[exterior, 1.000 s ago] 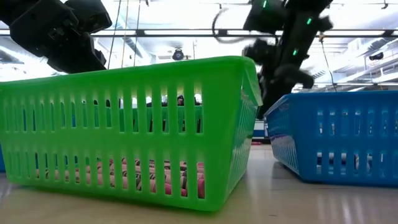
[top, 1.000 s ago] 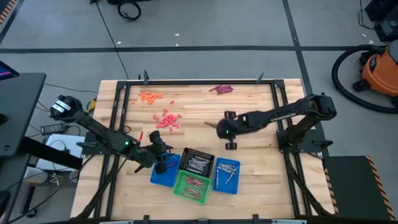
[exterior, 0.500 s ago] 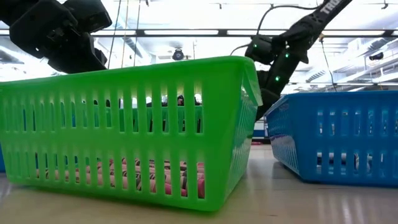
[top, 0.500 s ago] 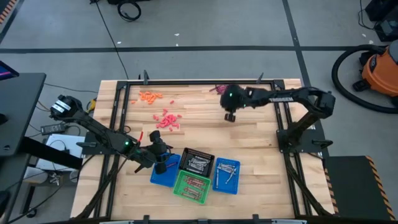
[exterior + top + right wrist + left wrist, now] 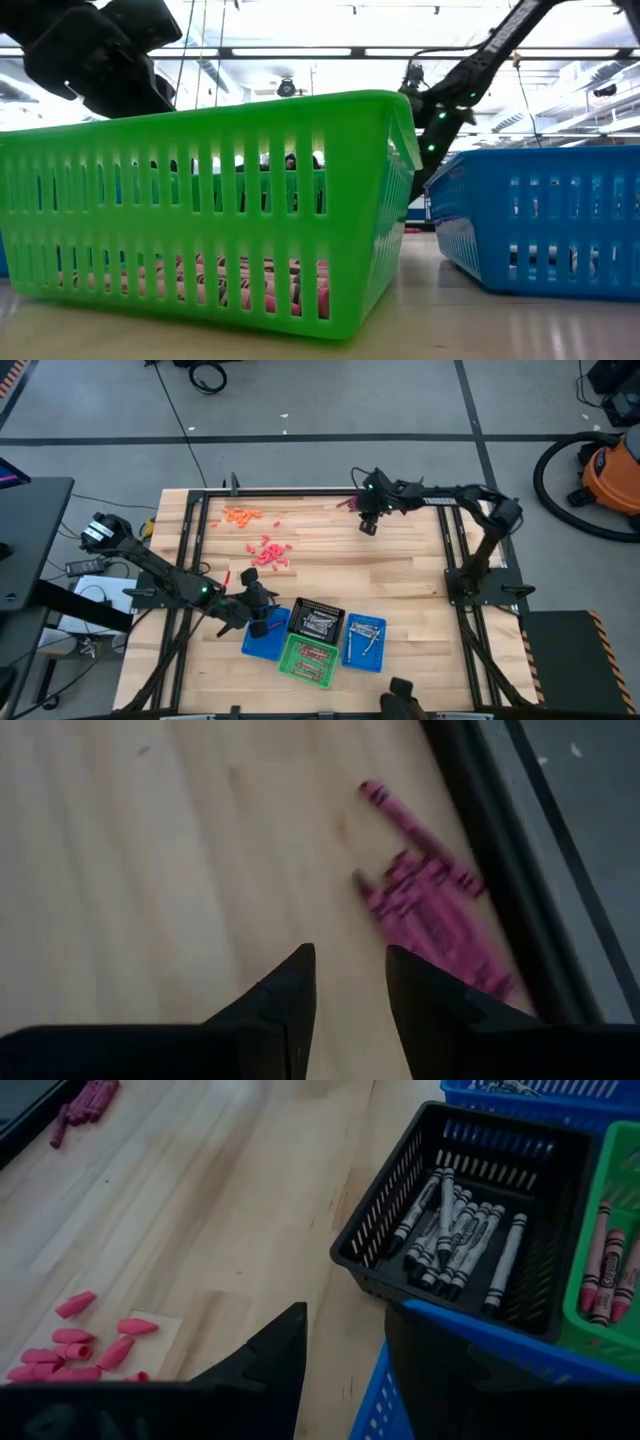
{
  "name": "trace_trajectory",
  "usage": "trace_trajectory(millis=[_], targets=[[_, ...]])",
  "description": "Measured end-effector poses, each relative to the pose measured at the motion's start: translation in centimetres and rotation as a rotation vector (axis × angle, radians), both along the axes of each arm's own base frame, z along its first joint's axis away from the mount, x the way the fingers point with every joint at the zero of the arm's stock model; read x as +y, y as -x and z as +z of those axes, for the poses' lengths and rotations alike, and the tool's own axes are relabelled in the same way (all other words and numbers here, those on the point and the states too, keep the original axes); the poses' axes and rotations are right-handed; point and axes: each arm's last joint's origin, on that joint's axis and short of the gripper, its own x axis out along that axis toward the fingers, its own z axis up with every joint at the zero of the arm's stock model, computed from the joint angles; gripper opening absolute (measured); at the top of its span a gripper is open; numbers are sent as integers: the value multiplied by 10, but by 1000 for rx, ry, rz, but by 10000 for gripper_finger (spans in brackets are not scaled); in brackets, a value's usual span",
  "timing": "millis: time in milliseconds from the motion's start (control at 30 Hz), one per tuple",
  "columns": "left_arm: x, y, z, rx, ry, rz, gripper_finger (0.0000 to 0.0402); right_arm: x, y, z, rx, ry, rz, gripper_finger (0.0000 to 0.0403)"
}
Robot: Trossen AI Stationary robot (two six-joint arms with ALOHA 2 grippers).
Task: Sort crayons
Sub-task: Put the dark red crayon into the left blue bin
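Observation:
A heap of maroon crayons [image 5: 355, 503] [image 5: 430, 910] lies by the table's far edge. My right gripper [image 5: 367, 526] [image 5: 345, 995] hangs open just short of it, slanting down, nothing between its fingers. Orange and pink-red pencil-cap erasers lie loose at the far left. Grey crayons [image 5: 460, 1230] fill the black basket [image 5: 317, 622]; reddish ones [image 5: 610, 1270] lie in the green basket [image 5: 307, 658]. My left gripper [image 5: 262, 618] [image 5: 345, 1365] waits open over the left blue basket's rim [image 5: 480, 1335].
A second blue basket [image 5: 364, 642] stands right of the green one, near the front edge. A dark metal frame [image 5: 300, 491] runs along the table's far edge right behind the maroon heap. Bare wood lies between the loose erasers and the baskets.
My right gripper has swung from the middle of the table toward the far edge and now hangs beside the maroon crayons, its arm stretched out along the back of the table.

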Motion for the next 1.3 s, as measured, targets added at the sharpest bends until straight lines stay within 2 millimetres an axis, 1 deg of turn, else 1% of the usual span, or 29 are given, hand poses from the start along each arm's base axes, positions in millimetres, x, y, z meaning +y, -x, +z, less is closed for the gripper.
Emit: trace_trajectory(millis=[100,267,400,500,700,900,1133,1300], targets=[[0,0,0,-1,2,3,149,-18,-9,-1,16,-11,-4,131],[0,0,0,-2,3,4,149,-42,-18,-12,110,-91,-25,131],[0,0,0,-2,3,3,149,-55,-22,-20,152,-126,-44,131],[0,0,0,-2,5,5,149,-57,-22,-23,180,-148,-37,131],[0,0,0,-2,6,5,149,-48,-22,-23,239,-180,25,131],[0,0,0,-2,6,5,149,-33,-25,-24,307,-234,51,130],[0,0,0,-2,5,5,149,-5,-41,-25,357,-257,127,130],[0,0,0,-1,5,5,149,18,-56,-26,395,-217,152,130]])
